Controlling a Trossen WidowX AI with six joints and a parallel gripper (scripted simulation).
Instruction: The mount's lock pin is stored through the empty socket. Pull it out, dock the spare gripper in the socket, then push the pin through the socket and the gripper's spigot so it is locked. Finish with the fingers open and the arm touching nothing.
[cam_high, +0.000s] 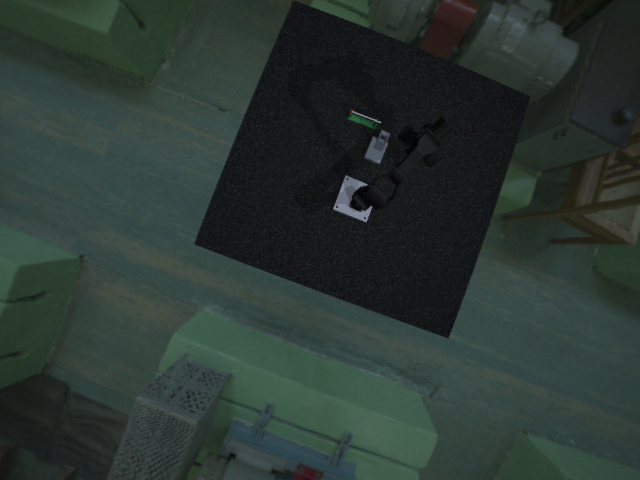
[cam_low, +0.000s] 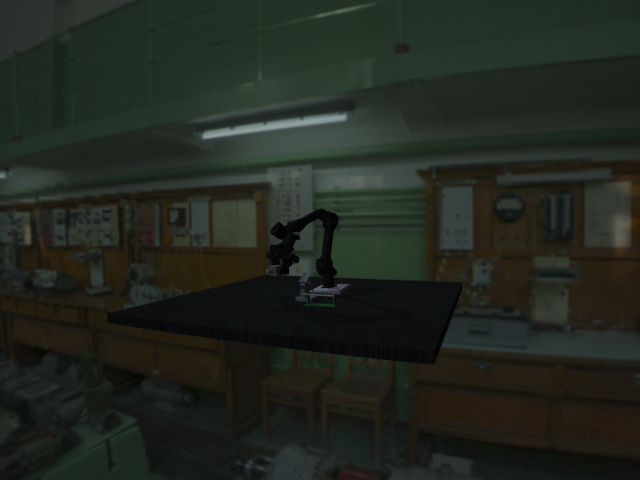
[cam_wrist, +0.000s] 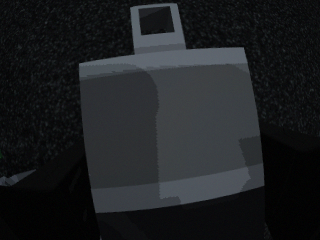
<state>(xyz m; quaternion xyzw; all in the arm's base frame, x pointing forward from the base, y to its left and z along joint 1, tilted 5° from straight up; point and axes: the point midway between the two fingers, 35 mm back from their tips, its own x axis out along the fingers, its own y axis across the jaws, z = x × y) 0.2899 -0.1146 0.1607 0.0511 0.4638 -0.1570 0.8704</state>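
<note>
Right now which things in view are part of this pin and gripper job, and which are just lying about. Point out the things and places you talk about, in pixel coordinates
Job:
- spare gripper (cam_low: 272, 270) (cam_wrist: 166, 128), held
- socket mount (cam_high: 376, 150) (cam_low: 303, 290)
- lock pin (cam_high: 366, 116), at the green rack (cam_high: 361, 121) (cam_low: 321, 304)

Apparently not job:
- wooden chairs (cam_low: 297, 377)
- ceiling lamp (cam_low: 273, 125)

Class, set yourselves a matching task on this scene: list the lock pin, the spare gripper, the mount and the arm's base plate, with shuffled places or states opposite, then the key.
1. lock pin
2. spare gripper
3. mount
4. base plate

A. white, under the arm's foot
B. on the green rack
C. held up in the air
D. grey, between the green rack and the base plate

Pairs: 1-B, 2-C, 3-D, 4-A
</note>
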